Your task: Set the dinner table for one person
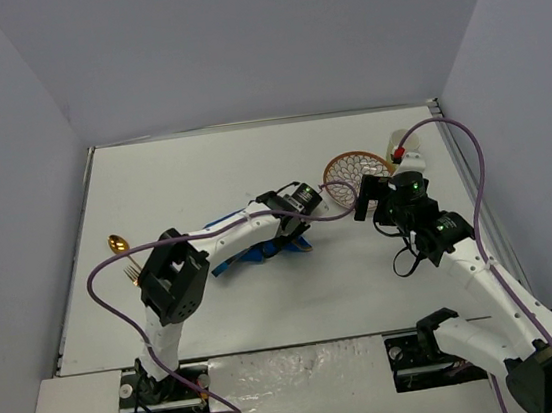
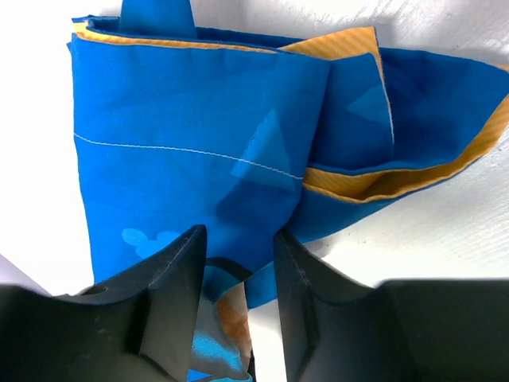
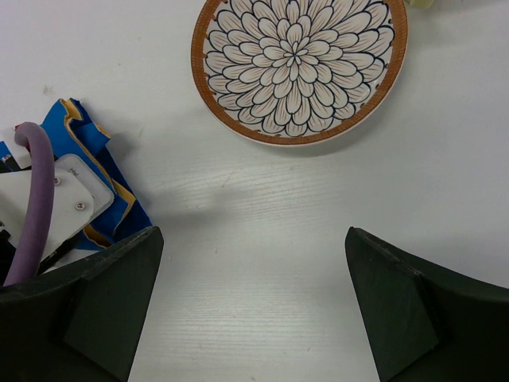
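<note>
Plain grey walls box in the dinner table [image 1: 250, 159], a big white top with a thin metal edge, and it sits right under both arms. Pretty much everything in the scene is on it.

Next biggest is the blue placemat [image 2: 199, 119]. It's bunched up and folded over itself around the middle of the table, with its orange underside showing along the folds. To the right of it and further back there's a round plate [image 3: 298, 64] with a petal pattern and a brown rim, lying flat. A pale cup [image 1: 404, 140] stands just beyond the plate towards the table's right edge. Over by the left edge there's a gold spoon [image 1: 116, 244] with a fork [image 1: 131, 275] just nearer to the arm bases, partly hidden by the left arm.

The left gripper [image 2: 238, 239] is down at the crumpled placemat, with its jaws narrowed on either side of a fold of the cloth. Honestly can't tell if it's actually pinching the fabric or just straddling it.

The right gripper [image 3: 250, 302] hangs over bare table right of centre with its jaws spread wide and nothing in them. The plate is just past its fingertips and the placemat is off to its left.
</note>
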Available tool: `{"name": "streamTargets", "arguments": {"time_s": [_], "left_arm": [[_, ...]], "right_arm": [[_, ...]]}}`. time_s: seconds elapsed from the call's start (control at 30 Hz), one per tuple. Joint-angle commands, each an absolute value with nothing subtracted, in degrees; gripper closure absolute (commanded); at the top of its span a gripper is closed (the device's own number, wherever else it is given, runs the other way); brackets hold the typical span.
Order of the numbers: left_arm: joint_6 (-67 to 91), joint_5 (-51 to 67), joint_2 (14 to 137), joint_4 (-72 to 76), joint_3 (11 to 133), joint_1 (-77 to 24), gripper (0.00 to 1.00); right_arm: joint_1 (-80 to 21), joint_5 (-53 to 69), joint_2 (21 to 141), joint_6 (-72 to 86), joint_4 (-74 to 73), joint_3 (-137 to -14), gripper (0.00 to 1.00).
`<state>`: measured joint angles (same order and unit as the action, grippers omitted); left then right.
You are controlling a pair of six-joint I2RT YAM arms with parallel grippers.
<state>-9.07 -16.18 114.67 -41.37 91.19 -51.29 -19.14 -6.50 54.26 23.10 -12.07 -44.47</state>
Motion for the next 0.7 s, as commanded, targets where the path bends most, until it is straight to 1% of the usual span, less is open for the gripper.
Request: {"name": "streamTargets", "arguments": {"time_s": [0.0, 0.07, 0.17, 0.23, 0.5, 0.67], "left_arm": [[-10.33, -18.33, 114.53, -41.71, 93.91, -51.59, 0.74], [-10.54, -18.46, 114.61, -42.01, 94.30, -51.59, 0.82], [-10.80, -19.31, 113.94, -42.17, 95.22, -51.50, 0.98], [-10.89, -19.91, 112.67, -42.60, 96.26, -51.50, 1.00], [-6.25, -23.99, 105.44, -42.22, 101.51, -48.61, 1.00], [0.43, -22.61, 99.30, -42.28, 102.01, -42.91, 1.00]], "right_arm": [[-18.85, -6.77, 53.61, 23.82, -10.32, -44.56, 0.05], [-18.81, -6.59, 53.27, 23.82, -10.37, -44.65, 0.05], [-18.81, -5.51, 53.25, 23.40, -10.29, -44.81, 0.05], [-18.81, -4.71, 53.43, 22.80, -10.37, -44.99, 0.06], [-19.27, 1.57, 56.03, 22.09, -9.82, -47.99, 0.08], [-24.06, 4.05, 61.18, 22.18, -7.25, -51.09, 0.10]]}}
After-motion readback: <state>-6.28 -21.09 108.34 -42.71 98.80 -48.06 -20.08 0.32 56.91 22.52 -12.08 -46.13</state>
